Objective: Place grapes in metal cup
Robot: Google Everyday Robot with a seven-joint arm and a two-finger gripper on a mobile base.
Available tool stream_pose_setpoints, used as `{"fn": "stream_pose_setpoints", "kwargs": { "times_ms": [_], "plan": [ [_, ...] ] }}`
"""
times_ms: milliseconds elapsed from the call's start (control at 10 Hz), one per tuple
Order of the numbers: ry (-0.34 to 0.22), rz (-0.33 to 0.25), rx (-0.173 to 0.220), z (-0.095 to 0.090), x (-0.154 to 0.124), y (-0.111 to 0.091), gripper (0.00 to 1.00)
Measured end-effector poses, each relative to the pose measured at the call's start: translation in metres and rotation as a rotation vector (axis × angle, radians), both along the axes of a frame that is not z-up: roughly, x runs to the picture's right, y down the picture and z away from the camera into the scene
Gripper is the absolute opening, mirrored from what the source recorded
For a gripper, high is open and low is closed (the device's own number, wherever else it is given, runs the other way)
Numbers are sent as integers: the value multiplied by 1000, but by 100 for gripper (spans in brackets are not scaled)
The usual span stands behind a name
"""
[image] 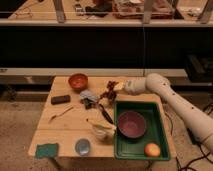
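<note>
The grapes (108,93), a dark reddish-purple bunch, are at the back middle of the wooden table (70,127). My gripper (117,87) comes in from the right on a white arm and sits right at the bunch's upper right side, holding it. The metal cup (83,146), small and silver, stands near the table's front edge, well to the front left of the grapes and apart from the gripper.
An orange bowl (78,80) stands at the back left. A grey-blue object (89,97), a black block (60,99), a spoon (60,115) and a green sponge (47,150) lie on the left. A white cup (100,132) stands beside a green tray (159,131) holding a purple bowl (131,124) and an orange fruit (152,149).
</note>
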State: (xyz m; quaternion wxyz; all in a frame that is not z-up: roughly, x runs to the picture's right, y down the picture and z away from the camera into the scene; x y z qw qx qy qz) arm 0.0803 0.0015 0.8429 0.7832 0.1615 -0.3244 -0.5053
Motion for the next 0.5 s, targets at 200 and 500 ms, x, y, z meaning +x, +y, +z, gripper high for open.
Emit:
{"fn": "stream_pose_setpoints", "kwargs": {
  "times_ms": [200, 500],
  "plan": [
    [9, 7, -11, 4, 2, 5, 0],
    [27, 10, -31, 9, 7, 9, 8]
  ]
}}
